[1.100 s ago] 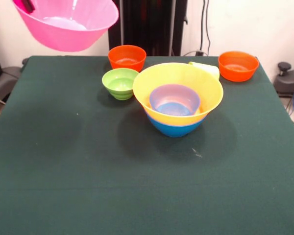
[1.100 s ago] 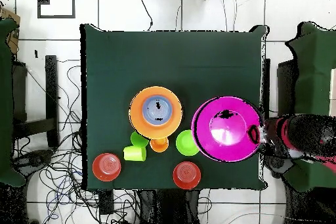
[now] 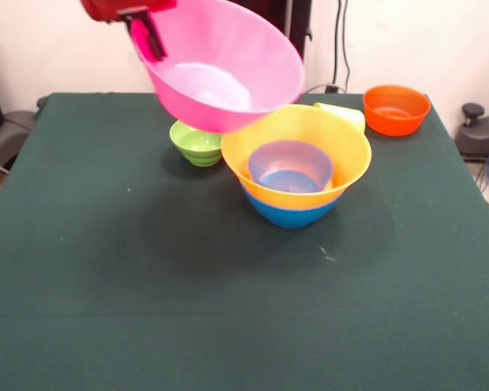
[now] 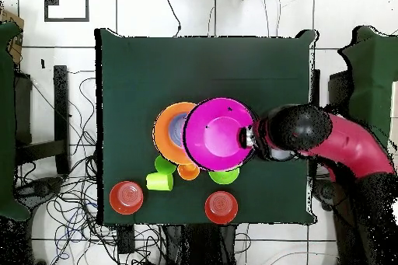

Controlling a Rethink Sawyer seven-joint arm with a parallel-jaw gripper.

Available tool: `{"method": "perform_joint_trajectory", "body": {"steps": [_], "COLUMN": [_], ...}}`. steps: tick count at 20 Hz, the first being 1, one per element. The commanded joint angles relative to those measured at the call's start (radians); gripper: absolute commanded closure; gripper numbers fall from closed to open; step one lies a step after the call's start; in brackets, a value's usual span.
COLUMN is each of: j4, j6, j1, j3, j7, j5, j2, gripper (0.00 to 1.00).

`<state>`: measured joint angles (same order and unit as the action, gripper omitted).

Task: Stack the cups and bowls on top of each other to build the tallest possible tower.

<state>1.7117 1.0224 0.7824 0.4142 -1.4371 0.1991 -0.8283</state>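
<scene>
My gripper (image 3: 149, 34) is shut on the rim of the large pink bowl (image 3: 220, 69) and holds it tilted in the air, overlapping the far left rim of the tower. The tower is a yellow-orange bowl (image 3: 346, 159) nested in a blue bowl (image 3: 291, 216), with a small blue bowl (image 3: 290, 165) inside. In the overhead view the pink bowl (image 4: 218, 134) covers the right part of the yellow-orange bowl (image 4: 165, 131), with my gripper (image 4: 250, 137) at its right rim. A lime-yellow cup (image 3: 342, 115) lies behind the tower. Orange (image 4: 188, 172), green (image 4: 162, 165) and lime-yellow (image 4: 159, 182) cups sit by it.
A small green bowl (image 3: 196, 144) stands left of the tower, partly under the pink bowl. An orange bowl (image 3: 395, 108) stands at the far right of the dark green table (image 3: 106, 261). The overhead view shows two orange bowls (image 4: 127, 197) (image 4: 221, 207) near the bottom edge.
My gripper has carried the pink bowl from beyond the table's far left corner in to the tower's rim. It now hides the second orange bowl in the front view.
</scene>
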Motion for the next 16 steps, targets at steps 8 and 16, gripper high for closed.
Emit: {"method": "perform_joint_trajectory", "body": {"steps": [8, 16], "j4": [-0.136, -0.116], "j6": [-0.065, -0.05], "j1": [-0.164, -0.17], "j3": [-0.052, -0.042], "j7": [-0.304, -0.318], "j5": [-0.016, -0.049], "j2": [0.136, 0.115], "gripper": [1.0, 1.0]}}
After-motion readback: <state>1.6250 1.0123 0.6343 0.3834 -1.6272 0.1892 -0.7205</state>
